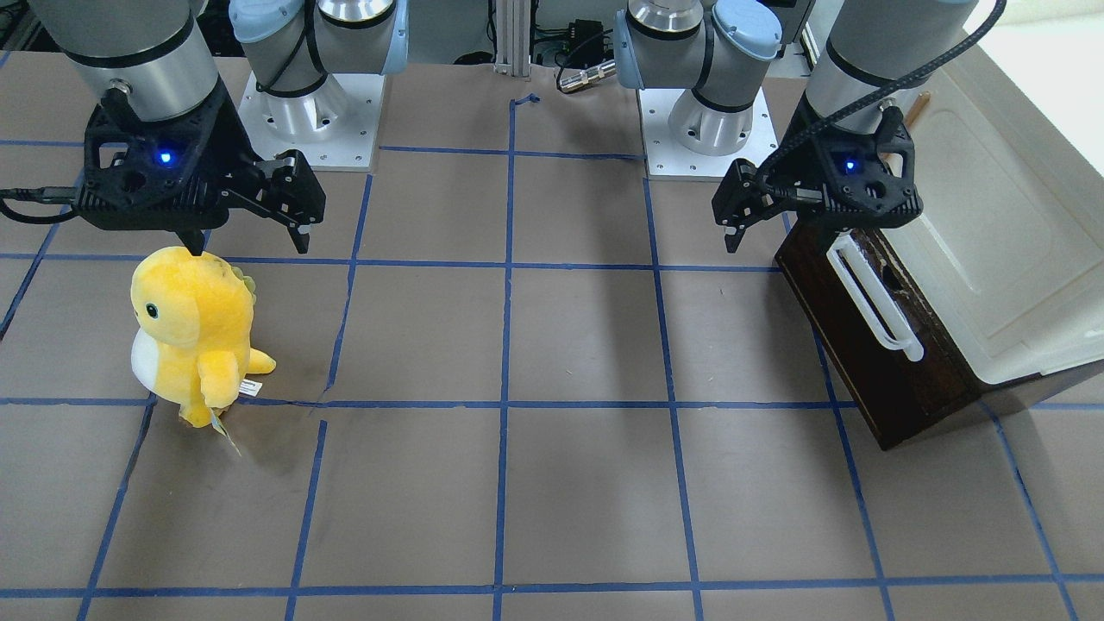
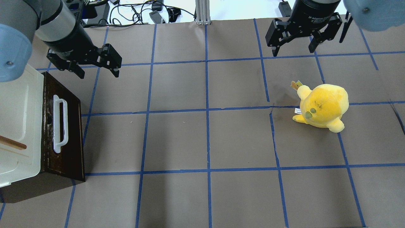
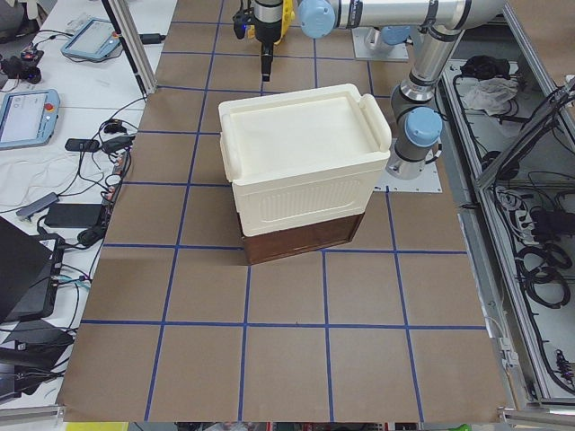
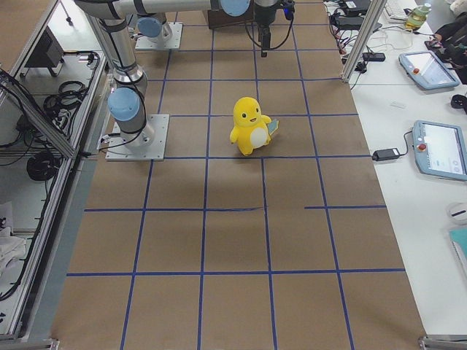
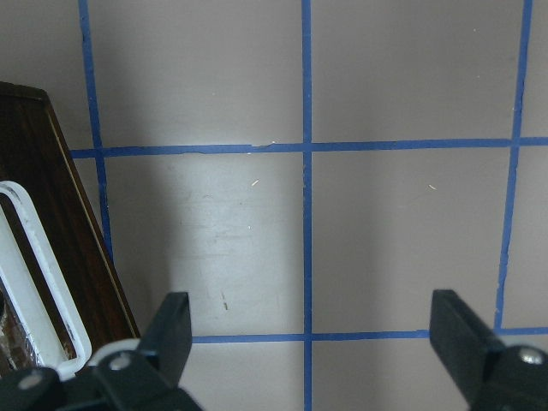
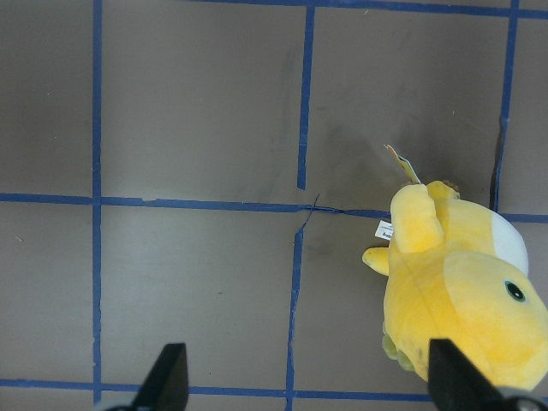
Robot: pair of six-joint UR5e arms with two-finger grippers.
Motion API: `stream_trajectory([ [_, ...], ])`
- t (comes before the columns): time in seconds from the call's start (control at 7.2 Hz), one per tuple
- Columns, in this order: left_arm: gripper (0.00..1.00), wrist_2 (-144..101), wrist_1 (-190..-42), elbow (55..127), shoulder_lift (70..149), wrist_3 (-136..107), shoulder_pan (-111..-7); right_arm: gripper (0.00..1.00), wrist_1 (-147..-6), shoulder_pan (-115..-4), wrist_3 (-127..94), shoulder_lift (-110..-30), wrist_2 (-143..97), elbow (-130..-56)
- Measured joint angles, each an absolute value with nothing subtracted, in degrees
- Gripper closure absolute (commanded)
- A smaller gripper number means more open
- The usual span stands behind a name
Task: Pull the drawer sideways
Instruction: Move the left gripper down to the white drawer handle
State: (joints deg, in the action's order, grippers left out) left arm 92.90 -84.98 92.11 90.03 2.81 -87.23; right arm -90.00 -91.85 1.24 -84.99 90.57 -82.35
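The drawer [image 2: 68, 136] has a dark brown front with a white bar handle [image 2: 59, 124]. It sits at the bottom of the cream-white cabinet [image 2: 17, 104] at the table's left end. It also shows in the front view [image 1: 871, 362] and the left wrist view [image 5: 47, 223]. My left gripper [image 2: 98, 75] is open and empty. It hovers just past the far end of the drawer front, above the table, touching nothing; the left wrist view [image 5: 312, 342] shows its jaws wide apart. My right gripper [image 2: 293, 52] is open and empty at the far right.
A yellow plush dinosaur [image 2: 322, 106] stands on the right half of the table, near my right gripper [image 1: 248, 248]. A thin wooden stick [image 2: 12, 143] lies on top of the cabinet. The brown table has a grid of blue tape [image 2: 207, 110].
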Motion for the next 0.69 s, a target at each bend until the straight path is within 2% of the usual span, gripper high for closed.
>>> stream_trajectory([
  [0.69,0.0,101.5,-79.2,96.3,97.3,-8.8,-87.2,0.0,-90.0,-91.8,1.2,-85.0,90.6,-82.4],
])
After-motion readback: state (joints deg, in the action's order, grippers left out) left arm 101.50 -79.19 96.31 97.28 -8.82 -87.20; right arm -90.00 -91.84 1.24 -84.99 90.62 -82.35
